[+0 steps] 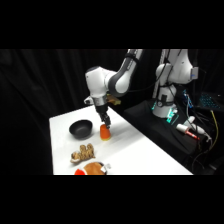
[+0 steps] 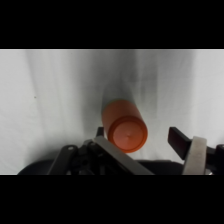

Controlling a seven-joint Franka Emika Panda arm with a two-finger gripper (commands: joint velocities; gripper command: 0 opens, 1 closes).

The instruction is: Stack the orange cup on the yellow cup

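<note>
Side view: a black bowl (image 1: 81, 129) sits at nine o'clock of the orange cup (image 1: 105, 132), just beside it, mid-table (image 1: 145, 155), with the gripper (image 1: 105, 123) directly above. Food pieces (image 1: 83, 154) lie near the front edge. Wrist view alone shows open fingers (image 2: 179, 140) flanking the cup without touching.

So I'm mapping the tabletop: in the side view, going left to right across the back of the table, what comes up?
Black bowl → orange cup, with the tool right above it.
</note>
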